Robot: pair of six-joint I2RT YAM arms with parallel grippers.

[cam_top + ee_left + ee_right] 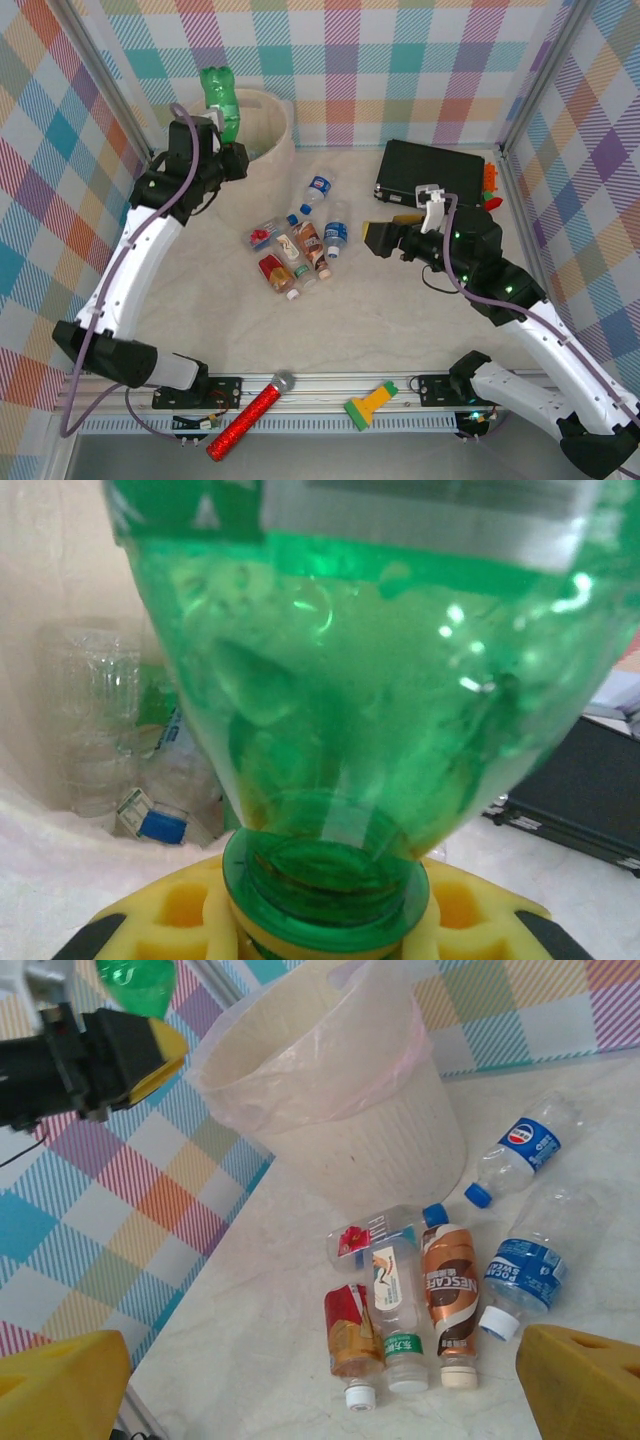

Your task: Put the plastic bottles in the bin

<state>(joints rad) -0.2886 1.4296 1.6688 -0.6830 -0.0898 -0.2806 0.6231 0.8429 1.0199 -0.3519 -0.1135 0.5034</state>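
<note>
Bin [275, 140]: round, pale cream, ribbed plastic, with a thin translucent liner [300, 1090] folded over its rim. Inside it lie crumpled clear bottles [95, 710], one with a blue-and-white label.

The left gripper [232, 148] is clamped on the neck of a green bottle [220, 100]. The bottle stands body-up at the bin's left rim, and its capless neck sits between yellow pads [180, 910].

In front of the bin a cluster of loose bottles [295, 255] lies on its sides, with blue, brown and red labels.

The right gripper [378, 238] is to the right of that cluster, its jaws spread wide and holding nothing.

Table [200, 300]: pale, marbled and matte. A flat black case [430, 170] lies to the right of the bin. The walls [400, 60] are pastel plaid.
</note>
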